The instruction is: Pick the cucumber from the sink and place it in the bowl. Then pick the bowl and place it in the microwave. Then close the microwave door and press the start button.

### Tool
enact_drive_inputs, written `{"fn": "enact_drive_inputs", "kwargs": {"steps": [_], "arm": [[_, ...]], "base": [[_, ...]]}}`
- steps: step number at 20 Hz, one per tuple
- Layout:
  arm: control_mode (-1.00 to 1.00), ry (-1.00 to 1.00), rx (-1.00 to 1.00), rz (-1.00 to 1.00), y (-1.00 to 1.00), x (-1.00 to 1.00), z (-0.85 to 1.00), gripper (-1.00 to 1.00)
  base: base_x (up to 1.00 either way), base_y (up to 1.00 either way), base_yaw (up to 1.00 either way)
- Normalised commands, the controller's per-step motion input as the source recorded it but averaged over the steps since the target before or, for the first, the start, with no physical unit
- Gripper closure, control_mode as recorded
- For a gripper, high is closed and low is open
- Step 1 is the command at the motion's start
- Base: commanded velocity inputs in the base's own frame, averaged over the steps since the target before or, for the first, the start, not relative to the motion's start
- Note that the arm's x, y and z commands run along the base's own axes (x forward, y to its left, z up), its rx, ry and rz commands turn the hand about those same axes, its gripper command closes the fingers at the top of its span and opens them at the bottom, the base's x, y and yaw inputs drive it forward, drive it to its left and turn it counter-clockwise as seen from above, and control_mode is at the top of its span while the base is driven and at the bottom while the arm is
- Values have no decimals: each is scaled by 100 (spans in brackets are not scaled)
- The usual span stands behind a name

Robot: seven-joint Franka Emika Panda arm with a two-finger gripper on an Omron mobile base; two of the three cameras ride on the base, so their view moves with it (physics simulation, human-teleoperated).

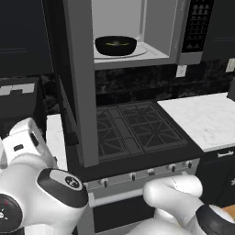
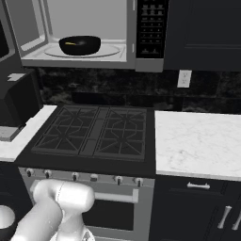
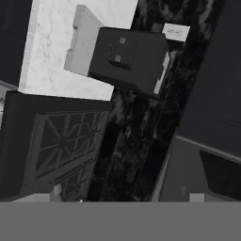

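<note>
The microwave [image 1: 156, 27] [image 2: 84, 21] hangs above the stove with its cavity exposed. On its turntable sits the black bowl [image 1: 115, 46] [image 2: 80, 45], and the yellow-green cucumber [image 1: 114, 43] [image 2: 70, 44] lies inside it. The microwave door [image 1: 81, 92] [image 3: 186, 174] stands swung out to the left, edge-on in the left base view. Its keypad strip [image 1: 197, 25] [image 2: 150, 26] is on the right. My gripper [image 3: 126, 196] is open and empty, low beside the door's lower edge, left of the stove. The sink is out of view.
A black gas stove [image 1: 133, 131] [image 2: 94, 132] [image 3: 56, 141] lies under the microwave, with an oven front and knobs below. A white marble counter [image 1: 206, 119] [image 2: 197, 141] runs to the right. A black appliance [image 2: 16, 101] [image 3: 127, 59] stands on the left counter.
</note>
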Motion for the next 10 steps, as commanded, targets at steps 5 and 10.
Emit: {"fn": "enact_drive_inputs", "kwargs": {"steps": [5,10], "arm": [[-100,-2,0,-26,-18,28,41,-100],[-100,-9,0,-19,-59,23,7,-100]], "base": [[0,0,0],[0,0,0]]}}
